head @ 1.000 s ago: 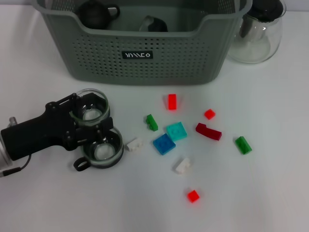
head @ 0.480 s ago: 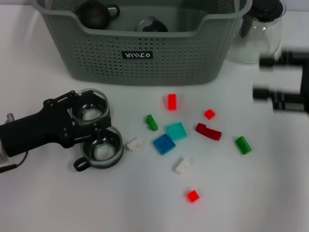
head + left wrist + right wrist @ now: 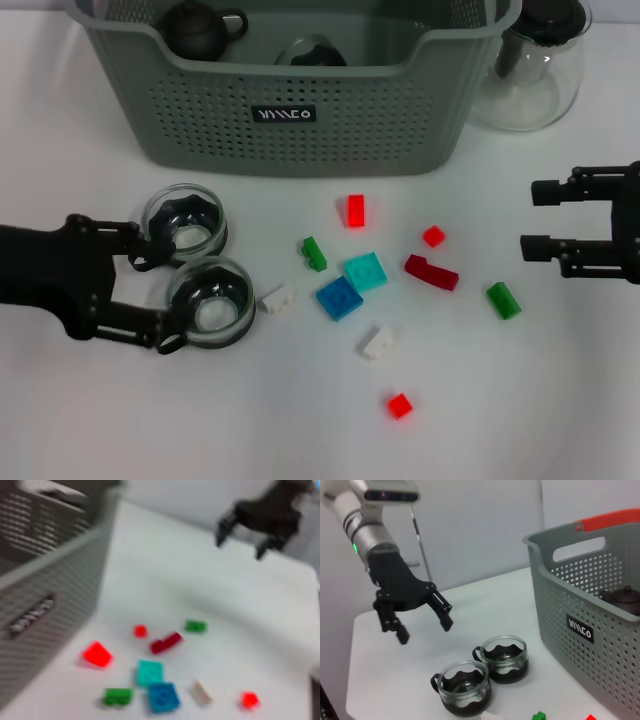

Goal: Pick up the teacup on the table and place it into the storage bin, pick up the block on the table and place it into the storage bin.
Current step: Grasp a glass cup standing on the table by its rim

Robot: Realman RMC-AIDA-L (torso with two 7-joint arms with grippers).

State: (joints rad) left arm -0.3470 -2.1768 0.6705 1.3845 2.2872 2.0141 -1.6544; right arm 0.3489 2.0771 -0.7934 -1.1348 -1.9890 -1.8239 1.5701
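Observation:
Two glass teacups stand on the white table, one (image 3: 185, 222) behind the other (image 3: 210, 302); the right wrist view shows them as well (image 3: 503, 656) (image 3: 465, 685). My left gripper (image 3: 152, 296) is open just left of them, holding nothing, and it hangs above the table (image 3: 425, 629). Several small blocks lie scattered mid-table, among them a blue one (image 3: 339, 297), a teal one (image 3: 366, 270) and a green one (image 3: 503, 299). My right gripper (image 3: 535, 218) is open and empty right of the blocks. The grey-green storage bin (image 3: 290, 110) stands at the back.
Inside the bin lie a dark teapot (image 3: 200, 28) and another glass cup (image 3: 315, 50). A clear glass pitcher (image 3: 530, 70) with a black lid stands right of the bin. The left wrist view shows the blocks and my right gripper (image 3: 240, 545) far off.
My left gripper has drawn back leftward from around the rear teacup and stayed wide open; both teacups stay put. The right gripper has come into view from the right and settled lower.

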